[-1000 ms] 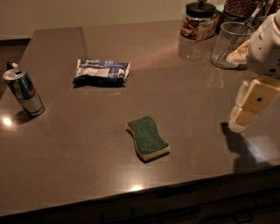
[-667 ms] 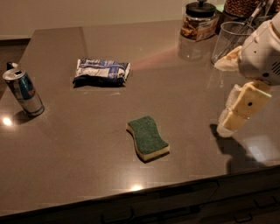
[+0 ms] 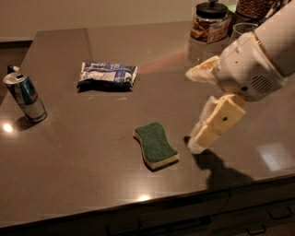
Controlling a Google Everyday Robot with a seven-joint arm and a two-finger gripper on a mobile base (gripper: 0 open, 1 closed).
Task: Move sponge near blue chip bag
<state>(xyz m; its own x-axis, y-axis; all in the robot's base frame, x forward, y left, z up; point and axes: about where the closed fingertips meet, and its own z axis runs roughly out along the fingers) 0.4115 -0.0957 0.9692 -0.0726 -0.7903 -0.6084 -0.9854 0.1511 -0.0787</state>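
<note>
The gripper (image 3: pixel 191 110) is hanging over the worktop (image 3: pixel 92 175) at 3 o'clock of the sponge (image 3: pixel 156 144), jaws standing apart. Its arm (image 3: pixel 272 50) is running out of frame at 2 o'clock. Behind that arm a clear glass (image 3: pixel 239 32) is showing only its rim and left side. Up at 1 o'clock a jar of brown pieces (image 3: pixel 252 8) is getting sliced off by the top edge. The lidded jar (image 3: pixel 211 23) beside it is giving us a label too blurred to read. The blue chip bag (image 3: pixel 107 73) printing is coming through too small to make out. At 9 o'clock a small dark thing (image 3: pixel 12 69) is peeking from behind the can (image 3: pixel 25 97), and I cannot tell what it is.
</note>
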